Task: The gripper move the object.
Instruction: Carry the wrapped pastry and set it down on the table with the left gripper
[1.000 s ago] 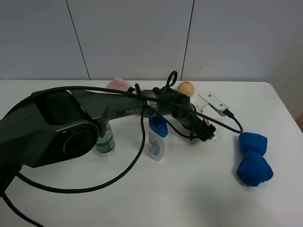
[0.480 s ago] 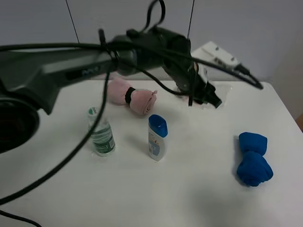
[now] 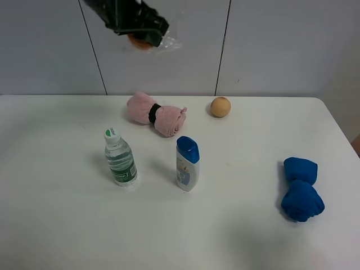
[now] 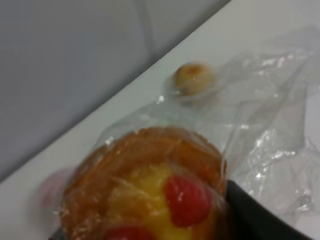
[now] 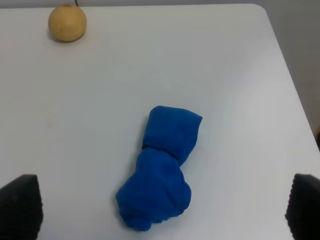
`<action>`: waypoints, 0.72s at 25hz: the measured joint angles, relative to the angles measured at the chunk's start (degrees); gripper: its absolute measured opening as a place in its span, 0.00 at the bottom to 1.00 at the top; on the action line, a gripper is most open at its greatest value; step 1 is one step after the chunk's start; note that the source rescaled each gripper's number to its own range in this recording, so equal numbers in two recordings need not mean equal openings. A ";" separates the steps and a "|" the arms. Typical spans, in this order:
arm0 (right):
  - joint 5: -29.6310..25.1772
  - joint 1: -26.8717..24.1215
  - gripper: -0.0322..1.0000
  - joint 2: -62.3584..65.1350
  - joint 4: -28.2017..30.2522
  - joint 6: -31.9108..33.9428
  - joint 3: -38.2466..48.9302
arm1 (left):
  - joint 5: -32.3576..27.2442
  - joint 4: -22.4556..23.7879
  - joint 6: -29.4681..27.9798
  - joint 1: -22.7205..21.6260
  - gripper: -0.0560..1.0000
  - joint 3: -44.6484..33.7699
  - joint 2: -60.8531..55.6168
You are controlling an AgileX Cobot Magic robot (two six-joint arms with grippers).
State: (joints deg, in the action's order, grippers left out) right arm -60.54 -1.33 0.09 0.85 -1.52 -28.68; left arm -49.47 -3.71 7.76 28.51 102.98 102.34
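Note:
The object, a small round orange bun with red spots in clear crinkly plastic, is held in my left gripper. The black claw is shut on it, high above the table at the top left of the exterior view. The bun peeks out under the claw, and loose plastic trails to its right. In the left wrist view one dark finger presses against the bun's side. My right gripper is open and empty above a blue cloth. It is out of view in the exterior view.
On the white table lie a pink rolled towel, a plain tan ball, a small water bottle, a white bottle with a blue cap and the blue cloth at the right.
My left arm has lifted the wrapped bun from the table near the tan ball and swung it up and to the left. The arm no longer covers the table.

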 joint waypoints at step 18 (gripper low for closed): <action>0.00 0.00 1.00 0.00 0.00 0.00 0.00 | 30.34 -4.58 -3.13 -17.68 0.06 -38.22 2.41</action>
State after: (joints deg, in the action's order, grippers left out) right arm -60.54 -1.33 0.09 0.85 -1.52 -28.68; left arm -19.14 -8.29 4.63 10.83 64.75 104.74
